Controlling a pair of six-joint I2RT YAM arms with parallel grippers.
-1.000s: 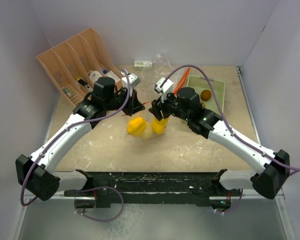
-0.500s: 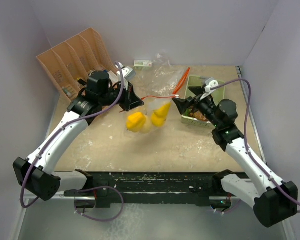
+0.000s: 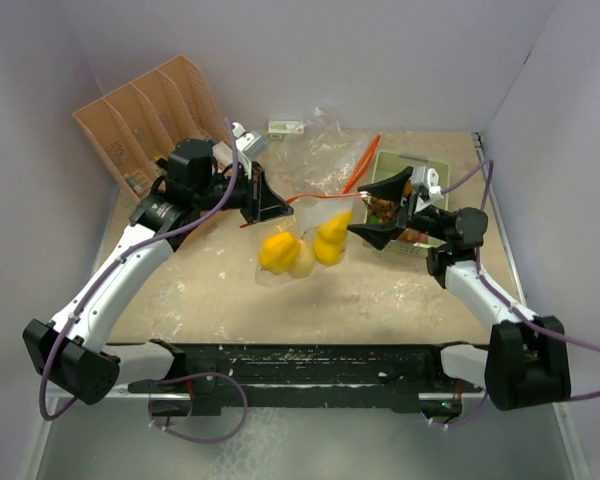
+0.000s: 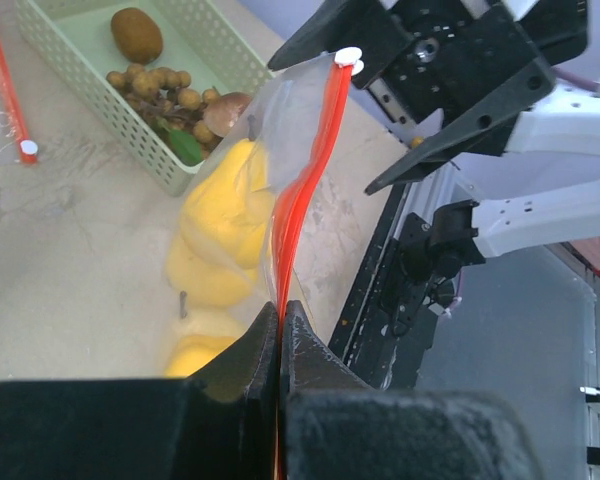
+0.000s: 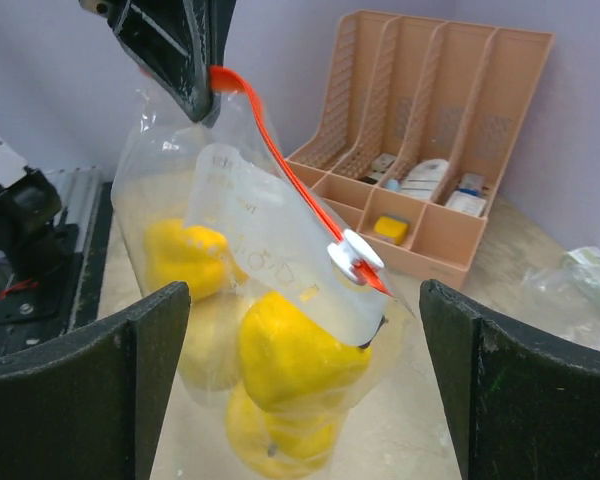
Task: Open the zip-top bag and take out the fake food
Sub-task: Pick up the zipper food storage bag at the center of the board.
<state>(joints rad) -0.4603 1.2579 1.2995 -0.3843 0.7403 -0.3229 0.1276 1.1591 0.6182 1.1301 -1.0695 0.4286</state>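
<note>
drawn back to the right since a second ago, the right gripper (image 3: 376,208) no longer sits over the top of the zip-top bag (image 3: 312,224). at the far left stands the orange rack (image 3: 145,115). right of it, the left gripper (image 3: 278,210) is pinched tight on the left end of the bag's red zip strip (image 4: 305,170), and the bag hangs from that grip. inside the clear plastic the yellow fake food (image 3: 279,252) lies bunched at the bottom. the white slider (image 5: 354,255) sits at the strip's right end, just by one fingertip of the right gripper, whose fingers are spread wide; whether they touch i cannot tell. further right, the green basket (image 3: 439,168) holds brown lumps (image 4: 137,34)
</note>
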